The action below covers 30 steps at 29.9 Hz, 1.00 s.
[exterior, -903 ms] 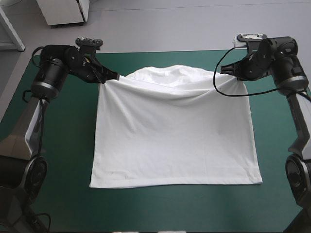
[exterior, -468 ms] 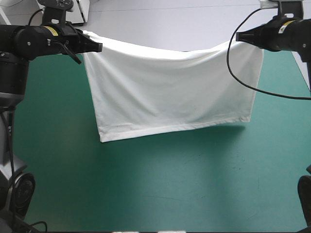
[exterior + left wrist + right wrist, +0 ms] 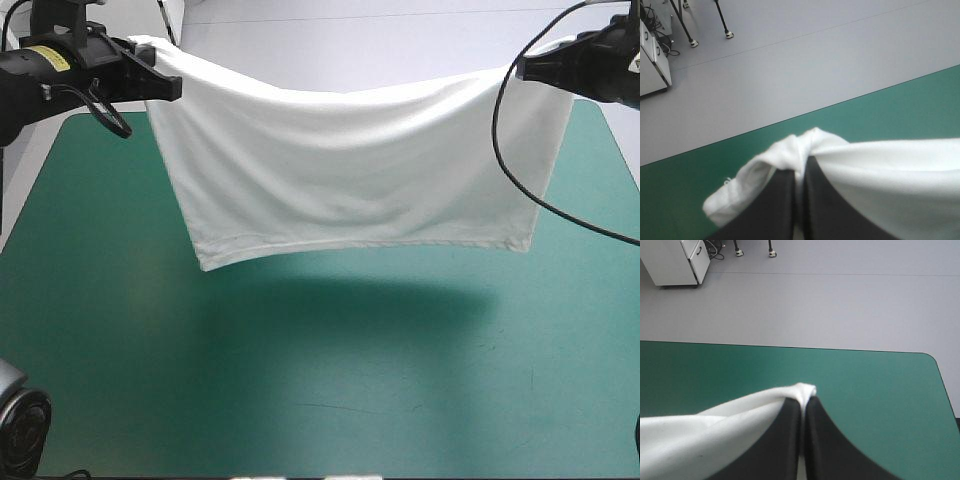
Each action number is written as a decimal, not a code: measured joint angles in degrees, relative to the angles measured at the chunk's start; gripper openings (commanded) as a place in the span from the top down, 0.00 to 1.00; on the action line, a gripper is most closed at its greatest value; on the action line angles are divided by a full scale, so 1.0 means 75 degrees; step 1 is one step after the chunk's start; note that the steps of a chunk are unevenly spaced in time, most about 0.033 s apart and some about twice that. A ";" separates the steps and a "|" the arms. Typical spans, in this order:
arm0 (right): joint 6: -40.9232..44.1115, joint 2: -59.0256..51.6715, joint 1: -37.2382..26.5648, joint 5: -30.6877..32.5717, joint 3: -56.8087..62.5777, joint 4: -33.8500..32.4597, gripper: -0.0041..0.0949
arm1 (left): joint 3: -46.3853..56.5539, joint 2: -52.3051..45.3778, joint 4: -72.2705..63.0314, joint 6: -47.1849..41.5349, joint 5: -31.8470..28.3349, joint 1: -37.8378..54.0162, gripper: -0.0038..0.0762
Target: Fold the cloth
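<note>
Your left gripper (image 3: 176, 88), raised at ten o'clock, and right gripper (image 3: 524, 68), at two, both pinch the T-shirt (image 3: 350, 170).

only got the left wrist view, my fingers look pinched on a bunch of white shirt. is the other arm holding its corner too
Observer: Yes. In the right wrist view the right gripper is shut on the T-shirt, with a small tuft poking past its fingertips.
Operator: is the shirt off the table or dragging
Observer: Off it. In the high view the lower hem hangs above the teal-green cover, and its shadow falls on the cover beneath.
Operator: stretched tight between the arms?
Observer: Not quite. The top edge sags in the middle between the left gripper and the right one.
</note>
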 measured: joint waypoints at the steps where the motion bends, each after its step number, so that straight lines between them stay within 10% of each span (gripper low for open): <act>1: -0.0007 0.0071 0.0000 -0.0056 0.0000 -0.0023 0.98 | 0.0000 0.0059 0.0000 0.0000 -0.0084 0.0000 0.96; 20: -0.0162 0.2566 0.0000 -0.3775 0.0014 -0.0218 0.98 | 0.0026 0.2418 0.0655 -0.0129 -0.4512 0.0000 0.96; 25: 0.0007 0.2784 -0.0024 -0.3027 0.0007 -0.0255 0.98 | 0.0018 0.2732 0.0655 -0.0146 -0.4031 0.0000 0.96; 30: 0.0219 0.3370 -0.0175 -0.1122 0.0194 -0.0017 0.98 | 0.0026 0.3418 0.0494 -0.0595 -0.1875 0.0000 0.96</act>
